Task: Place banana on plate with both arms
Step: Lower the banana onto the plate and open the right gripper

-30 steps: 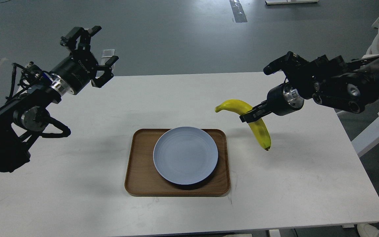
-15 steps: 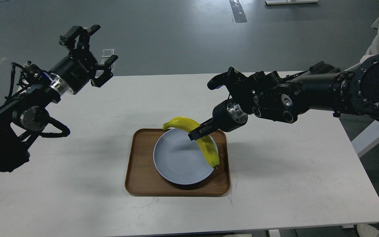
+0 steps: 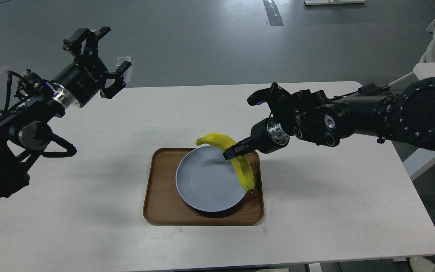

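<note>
Right gripper (image 3: 233,152) is clamped on the banana (image 3: 240,162) at mid-curve, holding it over the plate (image 3: 202,181)'s right rim. Left gripper (image 3: 98,62) hangs wide open, empty. Light, soft-skinned fruit likely bruises; a gentle mid-body hold suits it.

Even, bright overhead light washed the white table (image 3: 334,196) — shadows lay soft and faint under the wooden tray (image 3: 157,196) and arms. Focus was sharp throughout — no glare, no blur.
</note>
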You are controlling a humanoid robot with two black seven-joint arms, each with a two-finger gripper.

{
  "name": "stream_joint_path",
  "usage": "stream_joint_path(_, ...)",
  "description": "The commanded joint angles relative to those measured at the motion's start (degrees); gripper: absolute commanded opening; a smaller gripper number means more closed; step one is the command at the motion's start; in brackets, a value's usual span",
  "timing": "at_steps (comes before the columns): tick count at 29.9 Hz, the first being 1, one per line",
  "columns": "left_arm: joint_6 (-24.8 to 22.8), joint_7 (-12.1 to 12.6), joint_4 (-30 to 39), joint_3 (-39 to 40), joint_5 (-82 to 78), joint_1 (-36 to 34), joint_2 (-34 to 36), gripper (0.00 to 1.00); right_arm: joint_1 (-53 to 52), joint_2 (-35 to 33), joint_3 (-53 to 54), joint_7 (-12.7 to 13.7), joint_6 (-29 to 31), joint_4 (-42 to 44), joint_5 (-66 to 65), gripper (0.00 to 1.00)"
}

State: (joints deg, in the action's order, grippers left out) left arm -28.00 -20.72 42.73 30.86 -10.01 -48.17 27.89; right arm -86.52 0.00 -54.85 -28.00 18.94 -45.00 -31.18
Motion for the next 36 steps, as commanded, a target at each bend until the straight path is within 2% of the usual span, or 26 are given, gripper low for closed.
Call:
stream_joint_path(1,0.00,-0.02,-0.01,-0.01,-0.01,0.00,0.15,0.98,0.04,0.00,0.09,0.00,0.05,-0.09,2.79,0.29)
stream_joint_path(6,0.00,0.07,0.08,-0.01,-0.01,0.09,0.24,0.98,0.21,0.00,0.09,0.00,0.05,-0.09,3.06,0.36)
stream_joint_path(12,0.00,-0.02,0.25,-0.01,-0.01,0.18,0.94,0.98,0.92,0.00,0.00,0.00,0.75,-0.09,3.06,0.54)
stream_joint_path(15,0.00,-0.02,0.25,0.08,-0.01,0.27,1.12,0.98,1.35,0.00,0.27,0.00,1.19,0.00,3.06,0.59)
stream_joint_path(18,0.00,0.07,0.25,-0.01,0.08,0.27,1.12,0.98,1.35,0.00,0.53,0.00,1.19,0.08,3.06,0.67)
stream_joint_path(21,0.00,0.07,0.25,-0.01,-0.01,0.36,1.03,0.98,1.35,0.00,0.88,0.00,1.19,0.17,3.49,0.81)
stream_joint_path(23,0.00,0.07,0.25,-0.01,-0.01,0.36,1.03,0.98,1.27,0.00,1.32,0.00,1.10,0.35,4.28,0.86)
stream_joint_path(24,0.00,0.07,0.25,-0.01,-0.01,0.36,1.03,0.98,1.01,0.00,1.76,0.00,1.10,0.35,4.90,0.93)
stream_joint_path(26,0.00,0.07,0.25,-0.01,-0.01,0.36,1.03,0.98,0.48,0.00,2.28,0.00,1.10,0.44,5.60,0.95)
stream_joint_path(31,0.00,0.07,0.25,-0.01,-0.01,0.36,1.12,0.98,0.74,-0.26,13.78,0.00,0.66,2.02,7.01,0.96)
stream_joint_path(36,0.00,0.07,0.25,-0.01,-0.01,0.62,0.77,0.98,10.64,-14.56,34.31,0.00,0.57,1.67,10.34,0.96)
